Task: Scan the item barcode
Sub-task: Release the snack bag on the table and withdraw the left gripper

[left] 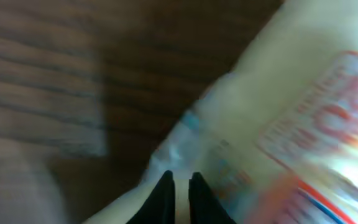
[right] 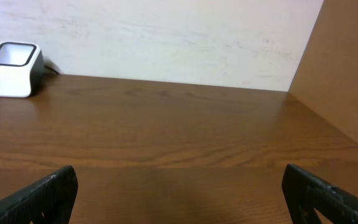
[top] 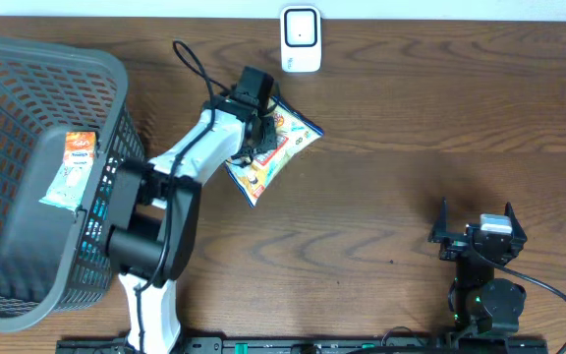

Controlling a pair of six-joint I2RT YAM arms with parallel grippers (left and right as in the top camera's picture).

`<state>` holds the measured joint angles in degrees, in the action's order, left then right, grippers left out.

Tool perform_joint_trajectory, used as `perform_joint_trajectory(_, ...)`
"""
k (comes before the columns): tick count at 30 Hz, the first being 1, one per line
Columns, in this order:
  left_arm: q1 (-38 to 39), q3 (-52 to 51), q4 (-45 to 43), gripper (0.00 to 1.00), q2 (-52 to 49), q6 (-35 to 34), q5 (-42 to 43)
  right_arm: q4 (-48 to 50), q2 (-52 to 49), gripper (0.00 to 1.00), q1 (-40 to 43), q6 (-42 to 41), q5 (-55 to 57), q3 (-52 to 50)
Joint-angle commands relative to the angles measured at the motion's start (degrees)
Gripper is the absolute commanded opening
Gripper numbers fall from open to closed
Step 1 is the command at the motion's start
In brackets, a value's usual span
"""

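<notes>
Snack bag point(top: 278, 147) apparently pinched by near-closed left gripper point(left: 180, 186); long axis diagonal, scanner point(top: 301, 39) just beyond; right gripper point(top: 476, 221) spread, well apart.

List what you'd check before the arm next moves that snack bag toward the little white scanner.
1. Left gripper holds the snack bag firmly: cannot tell. Its fingers stand close together at the bag's edge, but the wrist view is blurred.
2. Barcode side known: cannot tell. No barcode is readable in any view.
3. Scanner in place: ok. It sits at the far edge of the table.
4. Path from bag to scanner free: ok. Nothing lies between them.
5. Right gripper out of the way: ok. It is open, empty and at the near side.
</notes>
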<state>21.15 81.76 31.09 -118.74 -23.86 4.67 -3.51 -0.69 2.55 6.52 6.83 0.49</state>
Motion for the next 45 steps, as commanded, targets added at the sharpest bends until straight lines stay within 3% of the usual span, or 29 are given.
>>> perform_joint_trajectory(1,0.2,-0.6,1.6,0.71,-3.9,-1.7,2.4,-0.1,0.3,0.99,0.0,0.4,-0.3,-0.2)
perform_joint_trajectory(2,0.2,-0.6,2.0,0.94,-4.0,-1.7,2.1,-0.1,0.3,0.99,0.0,0.4,-0.4,-0.2)
perform_joint_trajectory(3,0.2,-0.6,2.4,0.98,-3.9,-1.7,1.7,-0.1,0.3,0.99,0.0,0.4,-0.3,-0.2)
perform_joint_trajectory(9,0.0,0.5,7.4,0.98,3.5,-1.7,-5.0,-0.1,0.3,0.99,0.0,0.4,-0.3,-0.2)
perform_joint_trajectory(14,0.0,0.6,7.7,0.98,13.9,-0.9,-5.4,-0.1,0.3,0.99,0.0,0.4,-0.4,-0.2)
perform_joint_trajectory(20,0.0,0.6,8.6,0.98,25.7,6.0,-5.5,-0.1,0.3,0.99,0.0,0.4,-0.4,-0.2)
perform_joint_trajectory(35,0.0,0.7,8.6,0.98,57.5,9.5,-23.9,-0.1,0.3,0.99,0.0,0.4,-0.3,-0.2)
perform_joint_trajectory(40,0.0,0.7,9.3,0.98,61.9,9.5,-29.7,-0.1,0.3,0.99,0.0,0.4,-0.3,-0.2)
perform_joint_trajectory(45,0.0,0.7,9.2,0.98,63.1,9.4,-40.7,-0.1,0.3,0.99,0.0,0.4,-0.3,-0.2)
